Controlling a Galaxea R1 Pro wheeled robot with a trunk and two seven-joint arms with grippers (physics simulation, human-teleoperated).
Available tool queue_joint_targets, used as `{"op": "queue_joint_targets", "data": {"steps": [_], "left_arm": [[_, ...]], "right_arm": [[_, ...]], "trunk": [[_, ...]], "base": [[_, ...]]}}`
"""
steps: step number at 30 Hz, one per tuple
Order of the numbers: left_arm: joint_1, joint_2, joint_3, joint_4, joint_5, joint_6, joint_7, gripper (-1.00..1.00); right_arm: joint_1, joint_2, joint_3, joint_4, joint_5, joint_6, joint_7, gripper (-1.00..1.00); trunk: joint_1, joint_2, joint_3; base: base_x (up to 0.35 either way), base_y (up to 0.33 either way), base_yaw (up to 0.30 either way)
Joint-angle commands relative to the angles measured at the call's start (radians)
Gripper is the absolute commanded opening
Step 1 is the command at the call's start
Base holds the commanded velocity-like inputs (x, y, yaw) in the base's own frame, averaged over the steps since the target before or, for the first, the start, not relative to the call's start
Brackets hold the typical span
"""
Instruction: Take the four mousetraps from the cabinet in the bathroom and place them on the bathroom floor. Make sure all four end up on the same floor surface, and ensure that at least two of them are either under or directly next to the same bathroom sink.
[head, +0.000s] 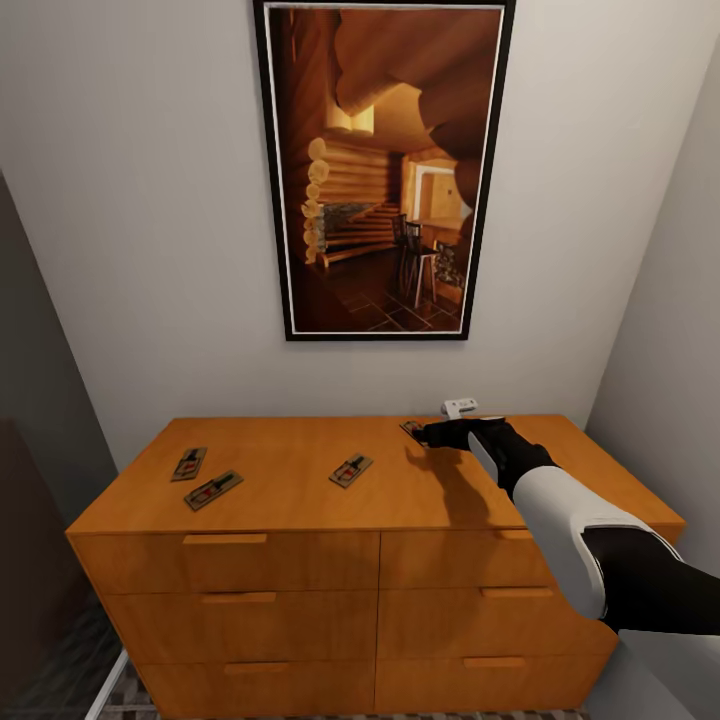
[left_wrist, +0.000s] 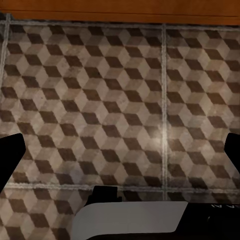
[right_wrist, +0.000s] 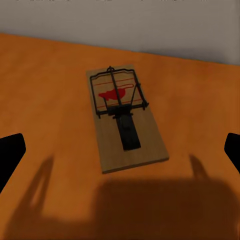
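1. My right gripper (head: 428, 433) reaches over the far right part of the cabinet (head: 300, 500) top, hovering just at the fourth mousetrap (right_wrist: 125, 116), which lies flat near the back wall (head: 150, 250)
2. Right jaws spread wide; fingertips (right_wrist: 11, 150) sit at either edge of the wrist view with the trap between and beyond them, nothing held
3. That trap's long axis runs roughly near-to-far, slightly slanted; the red-marked bait end with the wire bar points toward the wall, the bare wooden end toward me
4. Three other mousetraps lie flat on the top: far left one (head: 188, 464), one just beside it (head: 213, 490), one near the middle (head: 351, 470). All three are angled, long axes running from near-left to far-right
5. My left gripper (left_wrist: 120, 150) hangs over the bathroom floor (left_wrist: 100, 100), jaws wide apart, empty; cabinet base at the far edge
6. Framed picture (head: 385, 170) hangs on the wall above the cabinet
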Motion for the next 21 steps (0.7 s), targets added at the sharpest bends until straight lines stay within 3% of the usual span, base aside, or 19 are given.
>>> {"op": "queue_joint_targets", "data": {"steps": [1,21], "left_arm": [[0.000,0.000,0.001,-0.001,0.002,-0.001,0.001,1.00],[0.000,0.001,0.001,-0.002,0.002,-0.003,0.001,1.00]], "right_arm": [[0.000,0.000,0.000,-0.002,0.011,0.004,0.005,1.00],[0.000,0.000,0.001,0.013,0.011,-0.003,0.005,1.00]], "trunk": [[0.000,0.000,-0.001],[0.000,0.000,-0.001]], "base": [[0.056,0.000,0.000],[0.049,0.000,0.000]]}}
